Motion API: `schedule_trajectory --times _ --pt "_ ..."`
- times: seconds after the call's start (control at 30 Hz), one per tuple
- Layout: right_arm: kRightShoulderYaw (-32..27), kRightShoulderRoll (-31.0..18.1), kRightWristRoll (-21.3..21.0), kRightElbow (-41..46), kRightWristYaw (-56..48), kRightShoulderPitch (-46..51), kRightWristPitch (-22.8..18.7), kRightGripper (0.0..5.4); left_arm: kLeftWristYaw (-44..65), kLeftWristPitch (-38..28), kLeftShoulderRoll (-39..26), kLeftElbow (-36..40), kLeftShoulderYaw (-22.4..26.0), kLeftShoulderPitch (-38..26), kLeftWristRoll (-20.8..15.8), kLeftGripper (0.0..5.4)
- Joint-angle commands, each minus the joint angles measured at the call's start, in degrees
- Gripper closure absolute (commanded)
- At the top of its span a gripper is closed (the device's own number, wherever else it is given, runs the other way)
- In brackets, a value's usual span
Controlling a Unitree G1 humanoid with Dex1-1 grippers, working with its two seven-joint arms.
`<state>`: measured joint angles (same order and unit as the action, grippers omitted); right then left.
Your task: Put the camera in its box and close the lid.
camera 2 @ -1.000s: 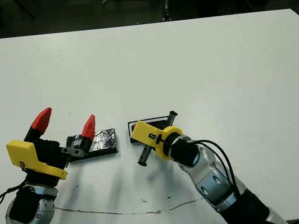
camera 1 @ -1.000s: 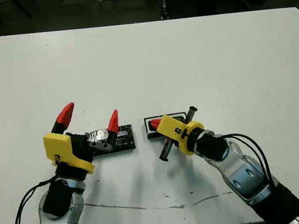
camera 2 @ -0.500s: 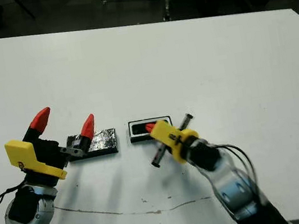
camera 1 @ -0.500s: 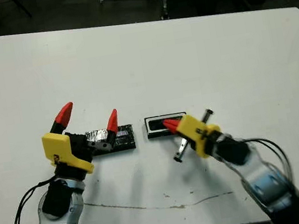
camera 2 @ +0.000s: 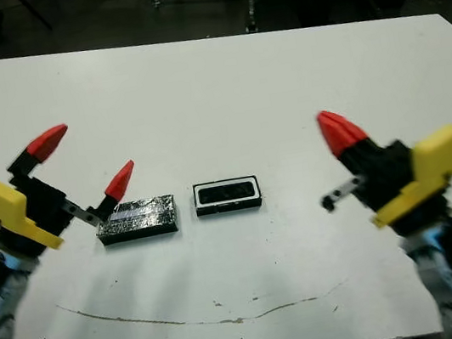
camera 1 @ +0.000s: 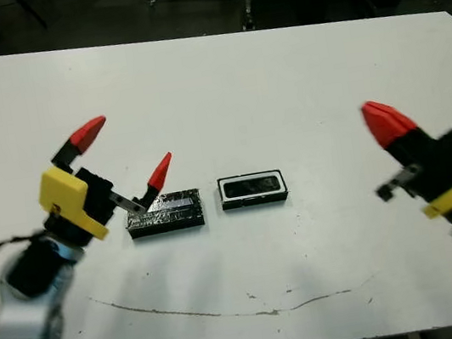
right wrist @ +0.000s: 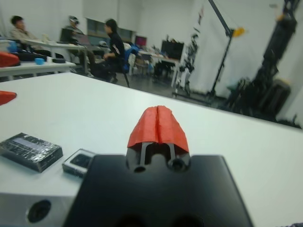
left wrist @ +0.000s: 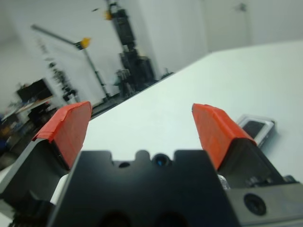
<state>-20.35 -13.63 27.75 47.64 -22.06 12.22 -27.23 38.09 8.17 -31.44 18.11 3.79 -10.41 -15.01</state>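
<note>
Left to right we count: our left gripper (camera 1: 125, 155), jaws wide and empty; one flat glossy black lid (camera 1: 165, 213); one shallow black-rimmed box (camera 1: 252, 189) holding one slim black camera (camera 1: 251, 186); our right gripper (right wrist: 158, 123), jaws closed, above the white surface (camera 1: 221, 84).

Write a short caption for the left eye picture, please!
Black-rimmed, white-lined box holding the flat black camera, glossy black lid beside it, left gripper open, right gripper shut.

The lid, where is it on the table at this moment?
In the left eye view the lid lies flat on the table, just left of the box and apart from it, below the open left gripper.
</note>
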Motion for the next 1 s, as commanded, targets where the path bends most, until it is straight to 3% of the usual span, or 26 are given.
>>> schedule_trajectory --times 0.03,0.2,0.43,0.77,1.0 --pt "-3.2 -1.0 4.8 0.3 1.7 3.5 -2.9 5.39 11.3 3.7 -7.7 -4.7 -2.2 -7.4 -2.1 0.0" --pt "-2.3 -0.9 6.2 0.2 3.2 7.1 -2.4 5.39 27.9 6.0 -10.2 -16.9 -8.5 -19.0 -4.6 0.0" --pt "1.0 -0.1 4.9 0.5 5.4 8.7 -1.0 5.39 36.9 13.4 -10.2 -20.9 -15.1 -25.0 -3.8 0.0" --pt "1.3 -1.0 5.1 -0.3 7.6 8.2 -0.6 5.39 47.1 3.1 -7.4 -34.8 -20.3 -28.1 1.1 0.0" --pt "1.5 -1.6 4.7 -0.9 7.4 8.0 -0.1 5.39 47.6 -5.2 -6.8 -42.2 -22.4 -30.4 8.3 0.0"
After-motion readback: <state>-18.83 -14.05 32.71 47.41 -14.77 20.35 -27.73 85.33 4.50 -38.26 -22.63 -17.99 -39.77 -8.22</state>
